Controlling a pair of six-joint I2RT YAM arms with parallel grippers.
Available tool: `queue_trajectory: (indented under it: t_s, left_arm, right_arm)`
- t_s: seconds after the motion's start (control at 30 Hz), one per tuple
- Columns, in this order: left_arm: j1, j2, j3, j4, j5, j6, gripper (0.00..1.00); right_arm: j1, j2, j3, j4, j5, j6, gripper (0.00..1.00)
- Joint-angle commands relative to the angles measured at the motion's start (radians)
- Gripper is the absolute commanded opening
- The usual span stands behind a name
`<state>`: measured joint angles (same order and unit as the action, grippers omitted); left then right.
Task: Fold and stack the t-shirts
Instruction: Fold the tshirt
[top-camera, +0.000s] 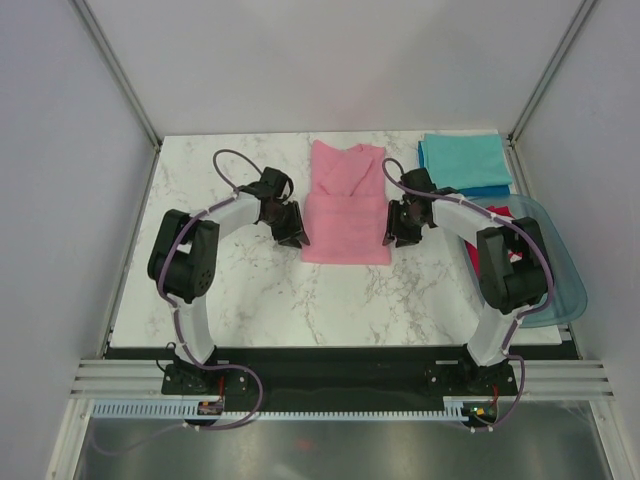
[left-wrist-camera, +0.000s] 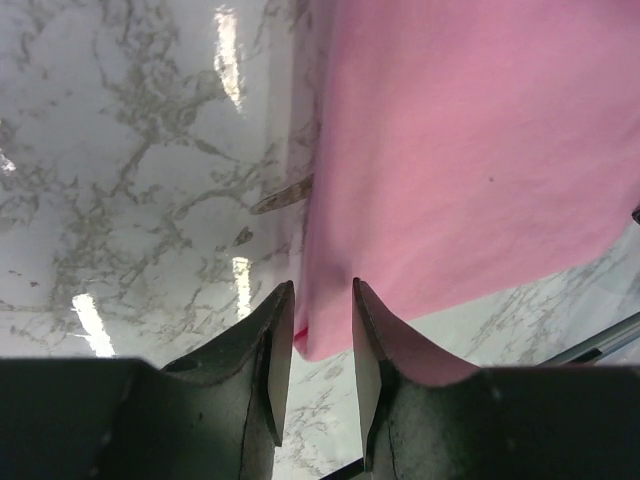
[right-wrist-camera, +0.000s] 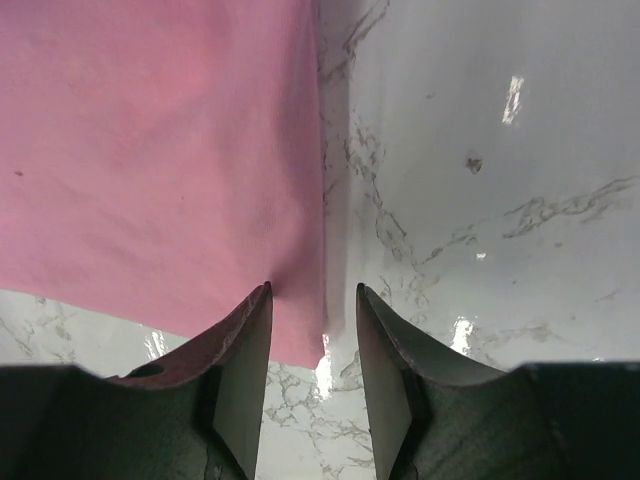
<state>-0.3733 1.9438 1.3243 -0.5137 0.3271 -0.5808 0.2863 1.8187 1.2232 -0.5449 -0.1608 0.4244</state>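
Surface: a white marble worktop (top-camera: 250, 300) inside plain white walls.
Pink t-shirt (top-camera: 345, 215): lies flat at the middle of the worktop, nearer the far edge. Its collar points toward the far edge and the sleeves look tucked in. The near part forms a tidy rectangle.
Left gripper (left-wrist-camera: 323, 295): sits at the shirt's near left corner. The jaws are parted with the hem between them, not pinched on it as far as the wrist view shows.
Right gripper (right-wrist-camera: 313, 295): sits at the near right corner, likewise spread and straddling the cloth edge.
Done: a teal t-shirt (top-camera: 465, 160) lies folded on a blue t-shirt (top-camera: 490, 190) at the far right corner.
Left to do: the pink one appears only part folded and probably needs a last fold before joining that stack. A red t-shirt (top-camera: 500, 212) waits unfolded in the clear tub (top-camera: 560, 290) at the right edge.
Hidden: the right arm covers most of the red shirt, and the blue one shows only as a strip. Whether the tub holds more shirts cannot be told.
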Motion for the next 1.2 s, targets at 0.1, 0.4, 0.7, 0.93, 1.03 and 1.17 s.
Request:
queue_trajectory:
  t_s: [0.1, 0.4, 0.7, 0.93, 1.03, 1.17]
  left_arm:
    - [-0.010, -0.014, -0.028, 0.009, -0.048, 0.055, 0.37]
    - [-0.055, -0.060, -0.150, 0.038, -0.057, -0.011, 0.02]
    - [-0.099, -0.224, -0.270, 0.055, -0.010, -0.068, 0.24]
    - [-0.062, -0.166, -0.069, 0.004, -0.036, -0.036, 0.33]
    - [-0.055, -0.060, 0.047, 0.003, -0.007, -0.021, 0.31]
    - [-0.036, 0.058, 0.163, 0.001, -0.005, -0.001, 0.28]
  right_arm:
    - [0.008, -0.016, -0.066, 0.102, -0.052, -0.021, 0.44]
    - [0.010, -0.113, -0.198, 0.119, -0.014, -0.023, 0.00]
    - [0.010, -0.246, -0.312, 0.048, 0.012, -0.013, 0.20]
    - [0.007, -0.250, -0.144, -0.013, 0.060, 0.004, 0.28]
    - [0.005, -0.162, -0.030, 0.003, 0.046, -0.003, 0.22]
    - [0.005, -0.027, 0.148, 0.002, 0.093, -0.027, 0.19]
